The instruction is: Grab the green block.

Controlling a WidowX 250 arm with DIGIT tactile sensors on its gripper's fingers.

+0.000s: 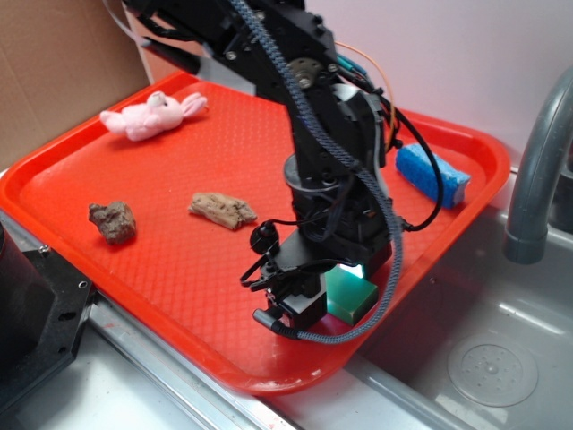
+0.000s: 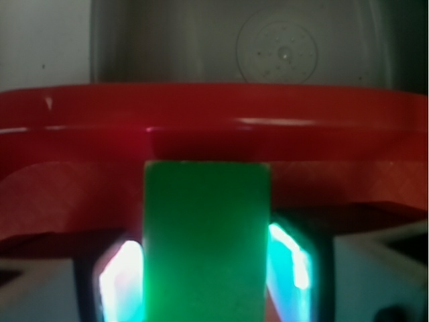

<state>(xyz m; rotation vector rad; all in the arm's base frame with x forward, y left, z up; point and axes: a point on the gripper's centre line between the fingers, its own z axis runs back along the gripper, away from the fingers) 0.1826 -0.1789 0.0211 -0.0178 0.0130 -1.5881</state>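
Two views are given, and each shows what the other hides. From the exterior view, the whole red tray [image 1: 134, 224] is seen with the arm bent down over its near right corner, and only one corner of the green block [image 1: 351, 296] shows beneath the black end effector [image 1: 333, 288]; the fingers cannot be made out there. In the wrist view, the green block [image 2: 204, 241] fills the middle of the frame, and a pale finger [image 2: 289, 258] is seen pressed to each long side, lit green by the block, so the end effector is closed around the block. The block lies on the tray floor, with its long axis running away from the camera toward the raised red tray rim [image 2: 214, 107], just short of it. Beyond that rim, the grey sink basin [image 2: 281, 47] with its round drain is seen. Elsewhere on the tray, well apart from the block, a blue block [image 1: 432, 173] is seen by the far right edge, a pink plush toy [image 1: 152, 115] at the far left, and two brown lumps [image 1: 222, 210] near the middle. A grey faucet [image 1: 535, 170] stands to the right, off the tray.
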